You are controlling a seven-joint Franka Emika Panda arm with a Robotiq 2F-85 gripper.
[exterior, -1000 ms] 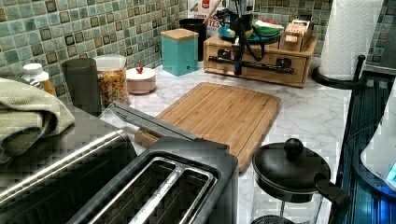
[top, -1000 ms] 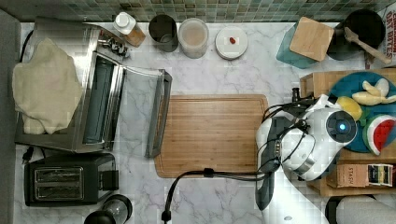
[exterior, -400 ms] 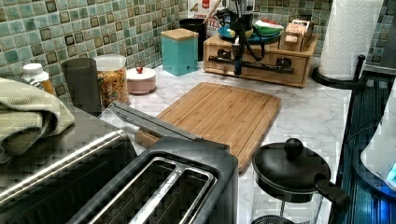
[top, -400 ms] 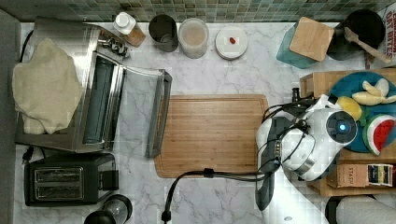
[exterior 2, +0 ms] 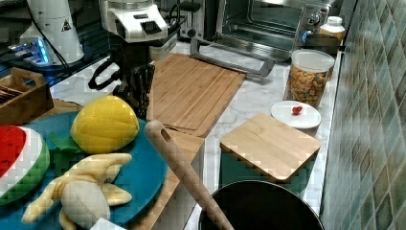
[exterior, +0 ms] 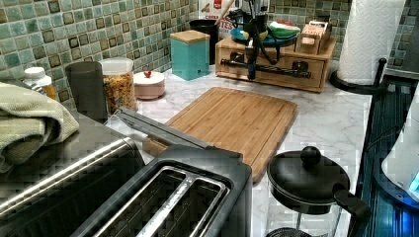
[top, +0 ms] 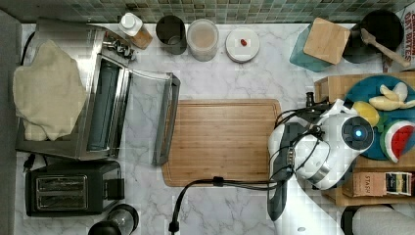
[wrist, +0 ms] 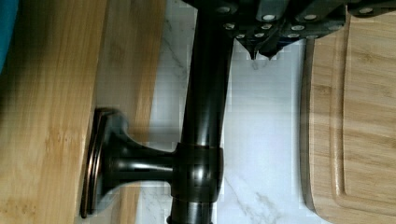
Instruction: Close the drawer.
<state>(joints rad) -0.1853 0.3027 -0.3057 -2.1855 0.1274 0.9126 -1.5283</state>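
The toaster oven (top: pixel 98 98) takes up the upper left of the top view, its glass door dropped open and a folded cloth (top: pixel 46 93) lying on its roof. The cutting board (top: pixel 222 142) lies flat in the middle of the marble counter (top: pixel 220 73).

At the right edge of the top view the white arm (top: pixel 323 152) leans over a wooden box (exterior: pixel 274 66). The drawer (exterior: pixel 276 71) sits in the front of that box, upper middle of the left view, and its face looks level with the box or very nearly so. The gripper (wrist: pixel 254 44) hangs right at the drawer's dark bar handle (wrist: pixel 205 116). Its fingers (wrist: pixel 266 32) look pressed together, the tips meeting in a point just beside the bar, between it and the cutting board.

On top of the box a blue plate (exterior 2: pixel 143 167) holds a toy lemon (exterior 2: pixel 103 124), a banana (exterior 2: pixel 81 194) and a watermelon slice (exterior 2: pixel 19 163).

A black toaster (top: pixel 68 188) has both slots empty.

Along the tiled wall:
- a black pot (top: pixel 377 27) with a wooden spoon (exterior 2: pixel 182 172) leaning in it
- a teal canister (top: pixel 300 58) shut under a wooden lid
- a clear jar (exterior: pixel 117 86) mostly full of cereal
- a dark cup (top: pixel 171 32)
- a small pink pot (top: pixel 242 44) with a red knob on its white lid
- a white-capped spice bottle (top: pixel 133 27)
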